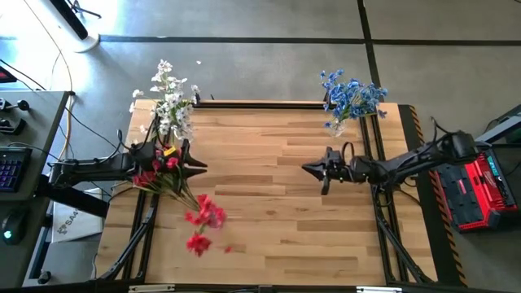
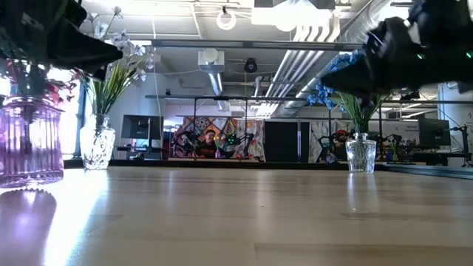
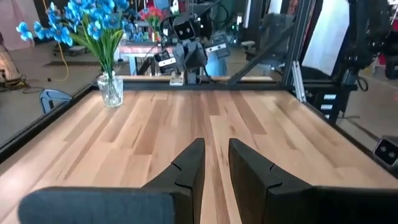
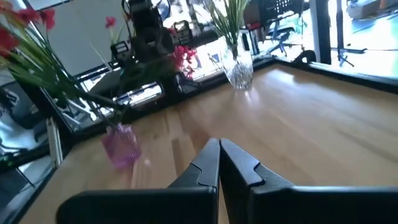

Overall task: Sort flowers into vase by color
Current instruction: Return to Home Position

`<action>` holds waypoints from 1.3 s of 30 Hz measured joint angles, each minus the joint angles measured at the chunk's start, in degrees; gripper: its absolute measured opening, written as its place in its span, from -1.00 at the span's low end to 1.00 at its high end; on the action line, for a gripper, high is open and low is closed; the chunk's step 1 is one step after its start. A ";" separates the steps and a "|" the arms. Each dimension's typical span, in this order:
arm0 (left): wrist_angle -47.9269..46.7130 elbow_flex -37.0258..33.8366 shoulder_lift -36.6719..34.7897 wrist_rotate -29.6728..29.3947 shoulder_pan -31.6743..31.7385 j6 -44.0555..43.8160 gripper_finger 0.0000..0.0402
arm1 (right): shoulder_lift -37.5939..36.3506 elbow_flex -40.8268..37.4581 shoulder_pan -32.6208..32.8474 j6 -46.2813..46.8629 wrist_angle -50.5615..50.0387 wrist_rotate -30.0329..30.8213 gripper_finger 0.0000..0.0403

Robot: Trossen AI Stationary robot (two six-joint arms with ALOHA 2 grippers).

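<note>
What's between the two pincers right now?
Nothing. The high view shows only bare table between the left pincer and the right pincer; the left wrist view agrees.

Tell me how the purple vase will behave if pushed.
The purple vase looks like thick ribbed glass: probably heavy and breakable. The red flowers lean far out one side, so it may tip that way. On the smooth table it might slide.

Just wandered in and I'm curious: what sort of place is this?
Probably a robotics lab: a left arm and right arm flank a wooden table, bare ceiling ducts run overhead, a computer keyboard sits beside.
</note>
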 joint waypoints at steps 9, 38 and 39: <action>3.06 0.01 0.00 -0.15 0.02 -3.13 -0.71 | -0.28 -6.51 0.44 0.63 14.22 -0.37 -1.00; 8.53 2.70 7.58 -0.41 0.02 -8.05 -0.49 | 5.53 26.28 3.77 4.72 -32.40 -3.28 0.24; 8.66 2.70 8.36 -0.45 0.02 -8.05 -0.46 | 5.52 26.28 3.77 4.72 -32.38 -3.25 0.27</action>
